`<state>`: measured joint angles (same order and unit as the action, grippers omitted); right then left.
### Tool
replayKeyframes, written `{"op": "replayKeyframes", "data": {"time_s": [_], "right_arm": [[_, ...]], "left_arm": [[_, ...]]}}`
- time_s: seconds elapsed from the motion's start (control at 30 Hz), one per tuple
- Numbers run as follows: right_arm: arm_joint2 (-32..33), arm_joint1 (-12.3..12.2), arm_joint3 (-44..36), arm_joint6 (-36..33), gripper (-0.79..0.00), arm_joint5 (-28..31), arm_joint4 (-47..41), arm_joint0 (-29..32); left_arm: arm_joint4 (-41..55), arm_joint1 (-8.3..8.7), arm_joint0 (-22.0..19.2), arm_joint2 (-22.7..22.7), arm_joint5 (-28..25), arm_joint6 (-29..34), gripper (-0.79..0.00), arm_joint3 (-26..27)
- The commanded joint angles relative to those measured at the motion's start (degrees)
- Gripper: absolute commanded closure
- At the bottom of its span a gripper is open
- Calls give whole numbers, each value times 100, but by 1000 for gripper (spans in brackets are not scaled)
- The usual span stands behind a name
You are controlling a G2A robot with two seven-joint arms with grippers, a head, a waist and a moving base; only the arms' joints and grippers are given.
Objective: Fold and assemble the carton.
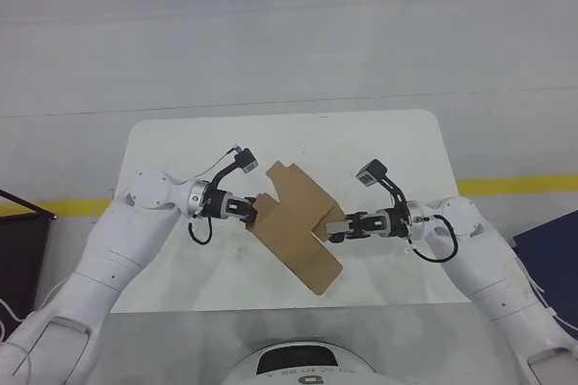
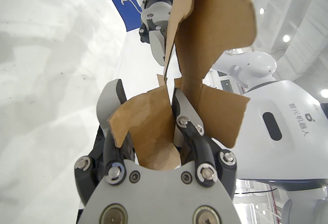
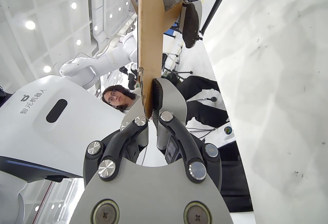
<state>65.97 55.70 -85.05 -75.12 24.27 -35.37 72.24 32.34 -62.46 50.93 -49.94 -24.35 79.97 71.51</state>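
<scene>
A flattened brown carton (image 1: 294, 226) hangs above the white table (image 1: 385, 144), between my two grippers. My left gripper (image 1: 253, 206) is at its left end. In the left wrist view its fingers (image 2: 116, 96) stand apart, with a bent corner flap (image 2: 146, 119) between them and a second flap (image 2: 220, 114) outside one finger. My right gripper (image 1: 329, 229) is shut on the carton's right edge. In the right wrist view the carton (image 3: 150, 30) shows edge-on, pinched by the right gripper (image 3: 150, 86). Farther along that edge, a left finger pad (image 3: 191, 25) sits beside a curled flap.
The table's near edge (image 1: 270, 306) lies just below the carton. A yellow floor line (image 1: 530, 183) runs past both sides. A dark frame (image 1: 5, 231) stands at the left and a blue panel (image 1: 568, 241) at the right.
</scene>
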Motion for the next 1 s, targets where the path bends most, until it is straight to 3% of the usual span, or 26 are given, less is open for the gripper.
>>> {"op": "replayKeyframes", "data": {"time_s": [0.0,0.07,0.53,0.57,0.6,0.63,0.7,0.73,0.97], "right_arm": [[5,2,16,22,0,-24,10,-6],[5,4,22,45,0,-44,25,-11],[-13,33,117,191,0,-149,3,-16],[-9,35,120,208,-120,-158,-12,-11],[-4,36,120,218,-289,-170,-30,-8],[3,38,117,229,-382,-172,-40,-5],[20,39,109,258,-683,-173,-45,7],[32,38,100,281,-785,-168,-39,15],[131,32,11,443,-785,-172,-33,117]], "left_arm": [[8,24,-30,58,-66,-68,-132,-4],[93,50,-50,101,-142,-144,0,3],[1032,179,-64,233,-8,-8,0,26],[1105,179,-55,236,18,17,0,29],[1192,178,-42,231,36,35,0,19],[1261,177,-32,225,57,56,0,2],[1342,169,-15,223,89,88,0,-29],[1377,162,-5,225,96,95,0,-58],[1691,72,57,250,57,55,0,-268]]}}
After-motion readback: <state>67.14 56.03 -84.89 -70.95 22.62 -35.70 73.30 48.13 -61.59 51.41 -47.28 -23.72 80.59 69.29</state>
